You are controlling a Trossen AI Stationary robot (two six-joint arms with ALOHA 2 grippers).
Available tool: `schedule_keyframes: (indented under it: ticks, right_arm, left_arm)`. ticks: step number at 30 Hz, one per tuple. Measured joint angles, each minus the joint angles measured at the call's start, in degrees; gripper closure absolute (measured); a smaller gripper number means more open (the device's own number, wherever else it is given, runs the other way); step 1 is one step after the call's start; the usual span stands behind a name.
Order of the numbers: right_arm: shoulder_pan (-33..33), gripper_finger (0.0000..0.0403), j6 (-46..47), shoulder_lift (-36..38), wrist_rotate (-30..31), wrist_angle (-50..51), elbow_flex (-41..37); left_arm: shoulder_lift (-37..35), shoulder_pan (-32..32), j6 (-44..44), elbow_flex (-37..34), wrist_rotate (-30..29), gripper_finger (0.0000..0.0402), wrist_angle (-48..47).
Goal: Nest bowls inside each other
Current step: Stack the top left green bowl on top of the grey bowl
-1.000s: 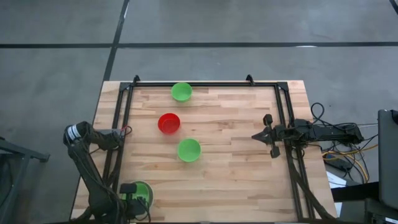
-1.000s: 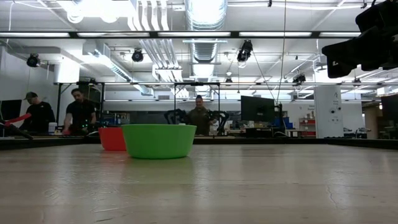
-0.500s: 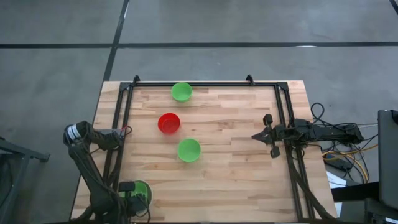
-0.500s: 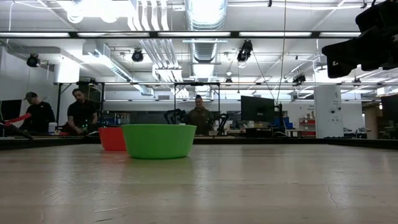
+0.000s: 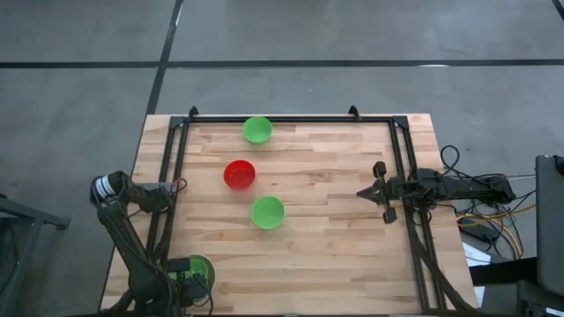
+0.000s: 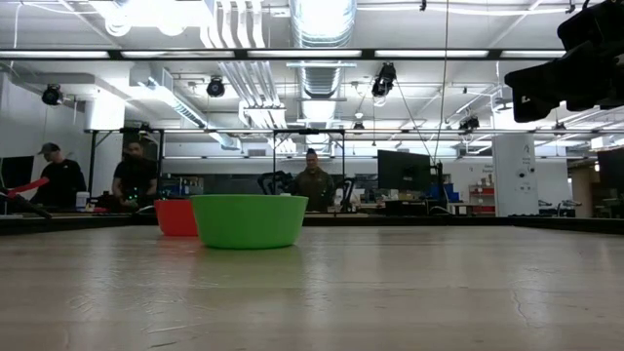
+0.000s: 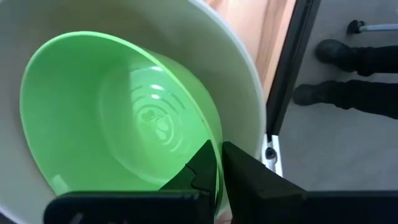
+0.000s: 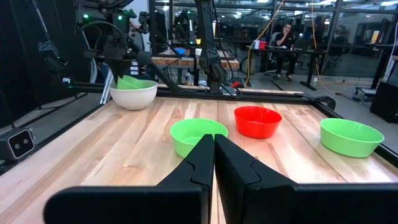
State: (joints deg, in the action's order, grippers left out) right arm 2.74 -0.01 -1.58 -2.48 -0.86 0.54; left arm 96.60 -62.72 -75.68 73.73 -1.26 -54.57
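At the table's near left corner a green bowl sits tilted inside the whitish bowl, which stands on the table. My left gripper points down over them, shut on the green bowl. Three more bowls stand apart on their bases: a green one at the far edge, the red one, and a green one near the middle. My right gripper waits shut at the right edge, level and touching nothing. My left gripper pinches the green bowl's rim between its two fingers, one inside the bowl and one outside, between the green wall and the whitish one. The fingers come from above, pointing down. The bowl sits tilted, its held side just above the whitish rim.
A black metal frame runs along the table's left, far and right sides. Cables lie beyond the right edge. Bare wood lies between the middle green bowl and the right arm. People stand in the room behind.
My left gripper has rolled a little at the wrist and sunk slightly, still shut on the green bowl, which shows less of itself over the whitish bowl in the high view. The other bowls and my right arm have kept still.
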Motion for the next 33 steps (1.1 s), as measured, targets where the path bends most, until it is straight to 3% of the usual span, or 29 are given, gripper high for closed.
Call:
schedule_keyframes:
  ticks: [15, 23, 33]
  right_arm:
    - [-0.02, 0.0394, 0.0, 0.0, 0.0, 0.01, 0.01]
    - [-0.02, 0.0394, 0.0, 0.0, 0.0, 0.01, 0.01]
    - [-0.01, 0.0394, 0.0, 0.0, -0.01, 0.02, 0.01]
  left_arm:
    - [-0.07, 0.11, -2.44, 0.02, -1.93, 0.0373, 1.74]
    - [-0.09, 0.13, -9.72, 0.02, -5.49, 0.0374, 2.71]
    - [-0.09, 0.11, -10.04, 0.02, -6.25, 0.0373, 2.71]
